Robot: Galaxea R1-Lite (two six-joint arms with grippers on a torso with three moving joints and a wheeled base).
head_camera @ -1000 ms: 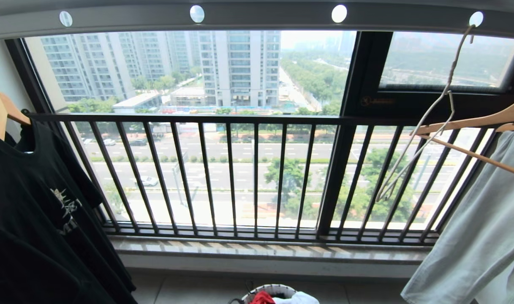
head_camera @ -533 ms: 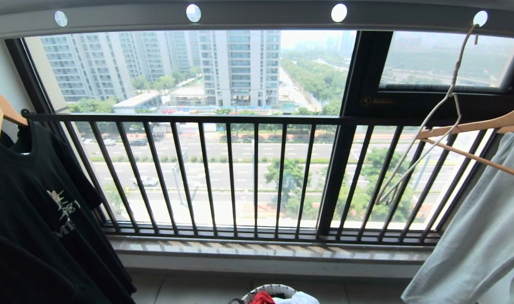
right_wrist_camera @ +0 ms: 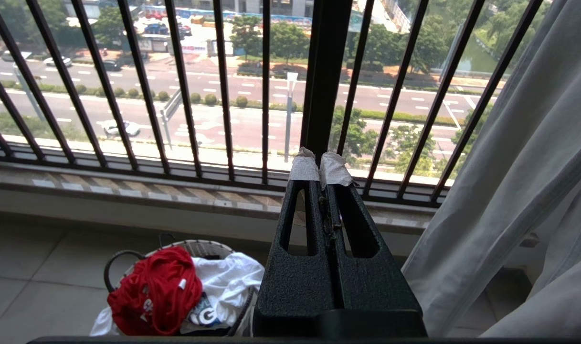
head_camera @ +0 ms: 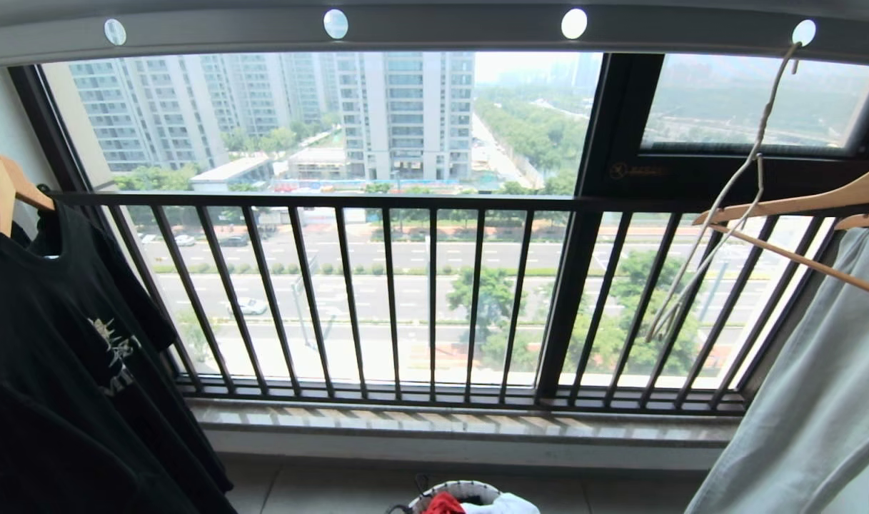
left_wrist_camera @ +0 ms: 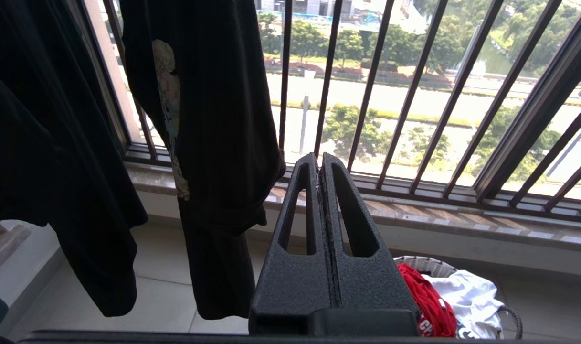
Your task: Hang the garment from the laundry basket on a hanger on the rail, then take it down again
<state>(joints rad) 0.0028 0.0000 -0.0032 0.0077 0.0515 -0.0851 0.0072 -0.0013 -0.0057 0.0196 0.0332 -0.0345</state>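
On the floor below the window railing (head_camera: 434, 285), the basket (right_wrist_camera: 128, 253) held the red shirt (right_wrist_camera: 152, 291) beside a white cloth (right_wrist_camera: 228, 282). Both pincers were pressed together, holding nothing. From the right pincer (right_wrist_camera: 321, 167) the shirt lay at about 8 o'clock; from the left pincer (left_wrist_camera: 319, 165) at about 5 o'clock (left_wrist_camera: 426, 301). The wire hanger (head_camera: 720, 207) hung from the rail (head_camera: 434, 32) at 1 o'clock.

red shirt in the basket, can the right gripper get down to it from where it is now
Probably yes. The red shirt lies on top of the laundry basket beside a white cloth, uncovered. Nothing stands between it and the right gripper, which is shut and must open first.
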